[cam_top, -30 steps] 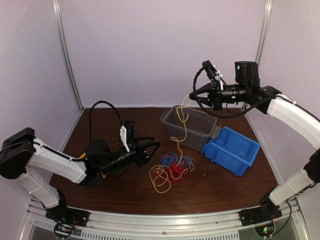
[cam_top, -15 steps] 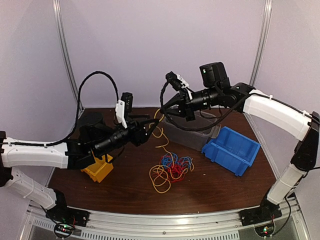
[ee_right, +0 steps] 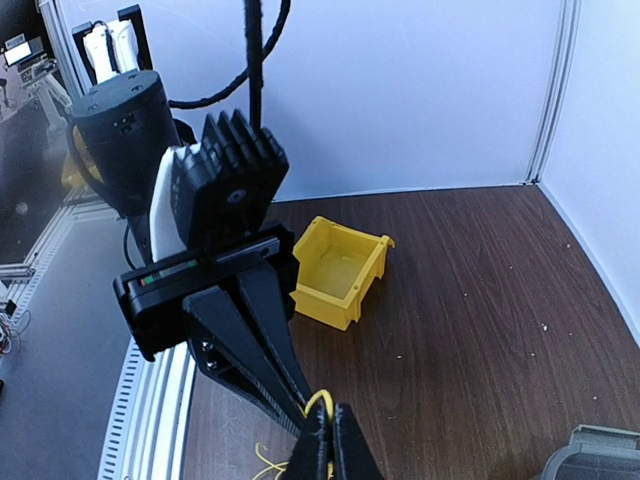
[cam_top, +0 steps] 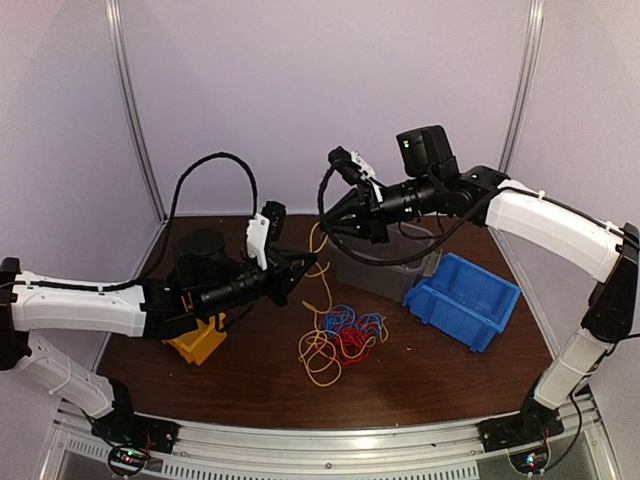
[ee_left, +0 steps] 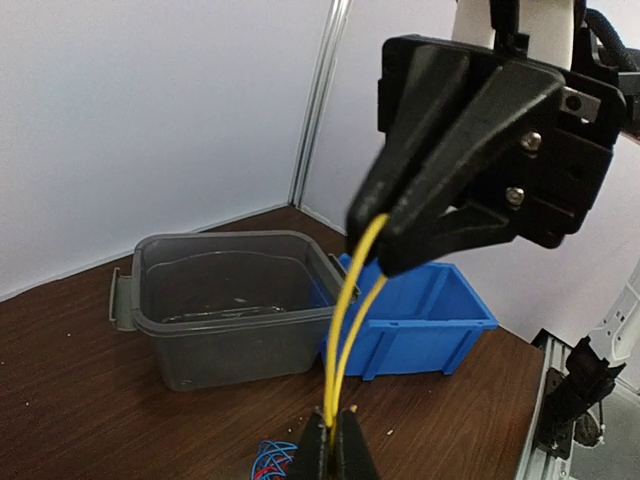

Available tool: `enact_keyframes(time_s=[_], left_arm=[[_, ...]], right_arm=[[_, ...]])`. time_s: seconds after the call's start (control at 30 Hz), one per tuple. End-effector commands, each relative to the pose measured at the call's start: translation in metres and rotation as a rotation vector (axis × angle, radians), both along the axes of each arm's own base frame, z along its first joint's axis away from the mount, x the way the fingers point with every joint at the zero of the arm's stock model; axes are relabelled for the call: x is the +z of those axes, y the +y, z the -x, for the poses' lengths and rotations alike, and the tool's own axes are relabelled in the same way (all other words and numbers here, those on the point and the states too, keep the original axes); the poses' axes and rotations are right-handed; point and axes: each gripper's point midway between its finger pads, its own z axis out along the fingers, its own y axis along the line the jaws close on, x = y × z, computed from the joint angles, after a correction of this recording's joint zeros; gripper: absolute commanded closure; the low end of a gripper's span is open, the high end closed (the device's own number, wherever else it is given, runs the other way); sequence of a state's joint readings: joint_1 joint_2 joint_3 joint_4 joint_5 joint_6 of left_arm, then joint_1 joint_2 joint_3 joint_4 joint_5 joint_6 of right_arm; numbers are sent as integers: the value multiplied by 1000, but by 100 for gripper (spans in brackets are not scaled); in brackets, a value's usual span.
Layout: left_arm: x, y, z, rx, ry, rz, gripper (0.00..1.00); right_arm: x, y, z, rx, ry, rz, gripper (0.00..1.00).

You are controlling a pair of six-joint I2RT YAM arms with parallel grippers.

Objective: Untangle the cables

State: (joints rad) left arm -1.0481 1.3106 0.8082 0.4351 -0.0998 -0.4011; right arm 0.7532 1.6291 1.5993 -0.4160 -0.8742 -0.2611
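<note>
- Left fingers are clamped on a yellow cable, holding it in the air.
- Right fingers pinch the same strand higher up (tips almost meet).
- The remaining cables, red, blue and yellow, lie tangled on the worktop near a grey tub.

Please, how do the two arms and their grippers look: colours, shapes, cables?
The left arm and right arm have white shells on long links and black joints. The left gripper and right gripper are black, with tapering wedge fingers fastened by screws. A thick black cable loops from each wrist.
</note>
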Motion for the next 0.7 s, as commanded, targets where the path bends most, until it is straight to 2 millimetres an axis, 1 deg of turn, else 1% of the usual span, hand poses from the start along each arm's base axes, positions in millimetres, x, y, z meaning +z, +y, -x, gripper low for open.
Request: enact_keyframes(time_s=[0.0,0.03,0.07,0.13,0.2,0.23,0.27,0.33,0.37,0.4,0.47,0.53,0.57,0.6,0.67], left_arm=[[24,-12,-10,-18,-116,21,100],[26,-13,-18,-8,-118,21,100],[23,-17,-29,-4,-115,8,100],[27,-21,-52,10,-127,-8,100],[35,-30,-71,23,-156,-16,100],[39,-35,-79,29,-173,-18,100],[47,-43,-83,17,-196,-9,100],[64,-58,-93,0,-238,8,100],[73,-66,-97,-7,-257,16,100],[77,-74,-102,-15,-268,17,100],[89,-90,-113,-28,-296,25,100],[91,-106,-127,-27,-303,20,100],[87,-113,-136,-24,-301,9,100],[83,-119,-145,-15,-298,1,100],[72,-128,-161,8,-283,-16,100]], right_arm=[[13,-6,-3,-32,-27,-8,75],[21,-13,-6,-48,-40,-13,67],[27,-23,-11,-72,-47,-23,60],[44,-51,-26,-132,-52,-71,50],[48,-84,-43,-199,-39,-107,43],[45,-99,-50,-230,-30,-116,43],[44,-116,-57,-266,-33,-133,42],[32,-146,-66,-339,-22,-147,42],[16,-164,-71,-388,-8,-138,42],[5,-175,-72,-412,-28,-122,42],[-27,-189,-71,-467,-60,-40,42],[-60,-198,-65,-493,-68,27,42],[-72,-201,-63,-506,-65,44,42],[-82,-205,-59,-514,-60,52,42],[-90,-210,-54,-526,-56,48,42]])
